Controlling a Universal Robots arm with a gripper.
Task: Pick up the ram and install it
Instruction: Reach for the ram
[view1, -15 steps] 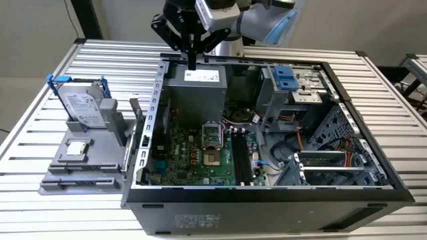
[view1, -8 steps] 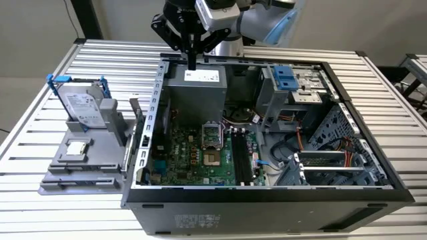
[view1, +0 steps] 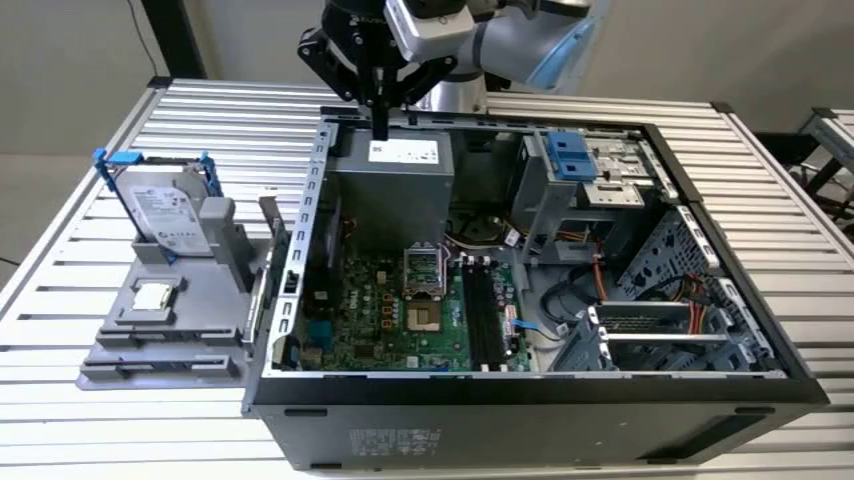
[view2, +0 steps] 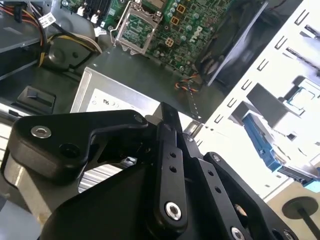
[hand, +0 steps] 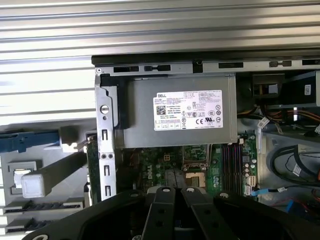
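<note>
Slatted metal table (view1: 134, 440) carries everything I watch from my remote station. Starting at the exterior view's left, a grey holder (view1: 120, 350) sits at nine o'clock of the open computer case (view1: 534, 390). The hard drive (view1: 167, 215) stands in it, and a small square processor chip (view1: 154, 295) lies at six o'clock of the drive. The ram (view1: 272, 228) stands on its edge at the holder's three o'clock side, just beside the case wall. In the first wrist view the ram (hand: 92, 165) looks like a thin green strip. The gripper (view1: 380, 125) hangs over the power supply (view1: 394, 175), at twelve o'clock of the motherboard (view1: 387, 320). Its fingers are closed together and it is well apart from the ram. The black slots (view1: 487, 320) lie at three o'clock of the processor socket (view1: 420, 290).
</note>
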